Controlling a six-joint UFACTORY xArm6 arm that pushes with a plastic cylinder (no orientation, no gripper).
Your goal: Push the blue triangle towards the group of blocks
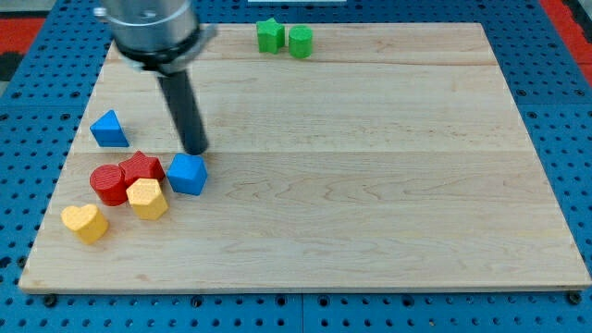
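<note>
The blue triangle (109,129) lies alone near the board's left edge. Below and right of it is a group: a red star-like block (141,167), a red cylinder (109,184), a yellow hexagon-like block (147,199), a blue cube-like block (187,174) and a yellow heart (84,223). My tip (194,150) is just above the blue cube-like block, to the right of the blue triangle and apart from it.
Two green blocks (270,35) (300,42) sit side by side at the board's top edge. The wooden board (370,185) lies on a blue pegboard surface; its left edge is close to the blue triangle.
</note>
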